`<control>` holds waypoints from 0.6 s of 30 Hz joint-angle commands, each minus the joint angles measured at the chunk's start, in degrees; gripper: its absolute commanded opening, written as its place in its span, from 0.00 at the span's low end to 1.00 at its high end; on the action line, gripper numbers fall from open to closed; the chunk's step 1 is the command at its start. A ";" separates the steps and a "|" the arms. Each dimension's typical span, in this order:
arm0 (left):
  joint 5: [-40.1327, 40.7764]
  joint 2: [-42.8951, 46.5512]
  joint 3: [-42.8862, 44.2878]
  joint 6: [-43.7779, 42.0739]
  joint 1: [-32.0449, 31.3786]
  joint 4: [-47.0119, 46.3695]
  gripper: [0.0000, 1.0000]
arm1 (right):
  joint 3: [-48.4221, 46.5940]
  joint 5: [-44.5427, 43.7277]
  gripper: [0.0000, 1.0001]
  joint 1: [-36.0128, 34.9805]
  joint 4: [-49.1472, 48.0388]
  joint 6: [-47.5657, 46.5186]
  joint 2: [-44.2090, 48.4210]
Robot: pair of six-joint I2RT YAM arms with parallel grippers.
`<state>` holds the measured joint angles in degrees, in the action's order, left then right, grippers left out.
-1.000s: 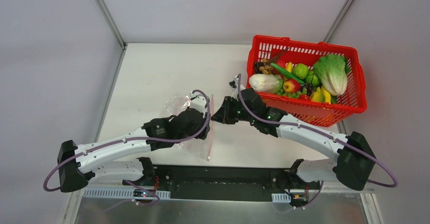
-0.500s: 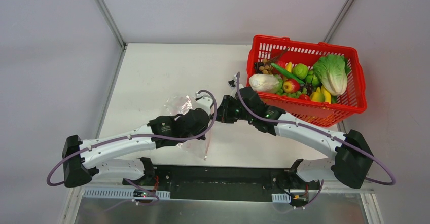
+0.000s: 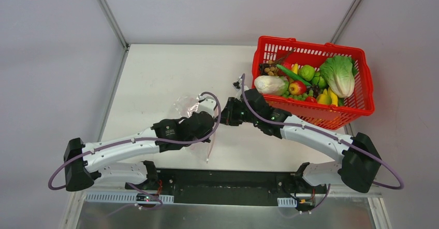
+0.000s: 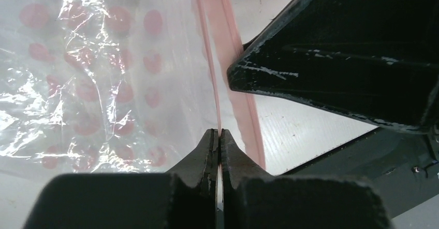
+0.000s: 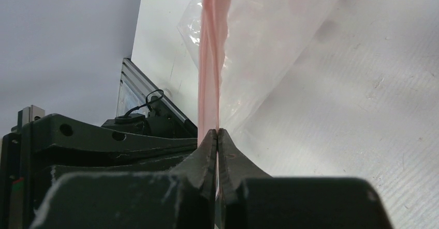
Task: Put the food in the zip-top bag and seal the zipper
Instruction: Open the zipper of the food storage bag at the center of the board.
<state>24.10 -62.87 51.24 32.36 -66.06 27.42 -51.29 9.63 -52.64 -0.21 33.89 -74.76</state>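
Note:
The clear zip-top bag (image 3: 185,106) with pink-red dots hangs crumpled between my two arms above the table. Its pink zipper (image 3: 210,147) trails down toward the near edge. My left gripper (image 3: 213,118) is shut on the zipper (image 4: 213,73), the strip pinched between its fingertips (image 4: 218,131). My right gripper (image 3: 224,116) faces it closely and is shut on the same zipper (image 5: 209,58), at its tips (image 5: 217,130). The food sits in the red basket (image 3: 362,106): a white oval piece (image 3: 269,85), a round red fruit (image 3: 297,88), a long green vegetable (image 3: 290,72) and yellow bananas (image 3: 327,97).
A leafy green lettuce (image 3: 339,74) and green round fruits (image 3: 306,72) also fill the basket at the back right. The white table (image 3: 155,73) ends at a black rail (image 3: 222,180) by the arm bases. Grey walls close in both sides.
My left gripper has moved right toward the right gripper and closed on the zipper strip. The bag has bunched up and its loose strip end has swung left. The right gripper stayed shut.

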 commanded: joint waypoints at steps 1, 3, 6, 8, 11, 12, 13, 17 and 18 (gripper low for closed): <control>3.09 3.57 -1.74 0.95 -0.43 -0.69 0.00 | -0.57 -0.24 0.00 -0.24 -0.93 -0.52 1.03; 6.75 5.62 -1.71 1.03 -0.11 1.65 0.00 | -0.70 -1.58 0.00 -0.21 1.33 -1.53 0.79; 9.67 8.81 -1.73 1.02 1.33 5.13 0.00 | -0.66 -3.57 0.00 -0.21 5.58 -3.83 0.67; 12.09 10.81 -1.55 1.73 2.39 8.11 0.00 | -0.66 -5.09 0.00 -0.21 8.15 -5.39 0.82; 15.84 13.43 0.77 3.72 3.13 14.49 0.00 | -0.94 -9.00 0.00 -0.27 13.04 -7.08 1.26; 17.17 13.84 1.83 4.51 3.12 16.94 0.00 | -1.23 -10.68 0.00 -0.26 14.47 -7.89 1.35; 17.92 14.11 2.75 4.78 3.09 18.49 0.00 | -1.39 -11.96 0.00 -0.23 15.81 -8.24 1.37; 16.51 13.79 5.14 4.12 3.11 19.35 0.00 | -2.72 -14.01 0.00 -0.20 18.02 -9.01 1.17; 15.75 13.30 5.70 4.01 3.13 19.11 0.00 | -3.64 -14.53 0.00 -0.21 18.57 -9.09 0.89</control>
<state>38.04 -49.01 53.21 35.51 -63.26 42.83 -51.53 0.21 -52.95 13.17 26.63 -74.76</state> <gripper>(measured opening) 0.011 0.007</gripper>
